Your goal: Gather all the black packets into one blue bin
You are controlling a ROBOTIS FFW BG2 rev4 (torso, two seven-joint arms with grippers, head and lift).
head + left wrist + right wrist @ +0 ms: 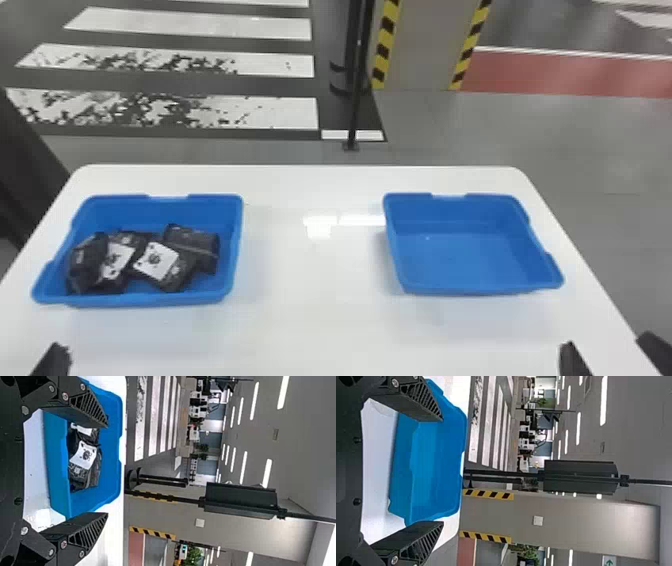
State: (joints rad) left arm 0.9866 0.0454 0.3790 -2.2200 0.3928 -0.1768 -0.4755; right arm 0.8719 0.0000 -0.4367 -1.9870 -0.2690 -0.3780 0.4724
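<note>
Desk: clock face taken from the head view, 12 at the far edge.
Black packets: at least four visible, overlapping inside the blue bin at 9 o'clock; one lies at that bin's 3 o'clock, the bunch running round to 8.
White labels: face up on two packets near the middle of the bunch.
Blue bin at 3 o'clock: well apart from the other; no packet seen in it.
Left gripper: fingers spread, nothing between them; near 7 o'clock.
Right gripper: fingers likewise apart, bare; near 5 o'clock.
Handling (judged): packets light, soft, creased film, probably slippery, contents unknown; a hard squeeze could dent them or make them slip.
Hold (judged): pinch the thick middle across the narrow width, top packet first; an overlapped neighbour may drag along.
Views compared: head view gives both bins and the whole bunch; left wrist view adds the finger gap and a closer label, though a finger partly covers the bin; right wrist view adds the right gripper's full finger spread.
Status (judged): visible packets already share one bin; gathering looks complete, no transfer called for.
</note>
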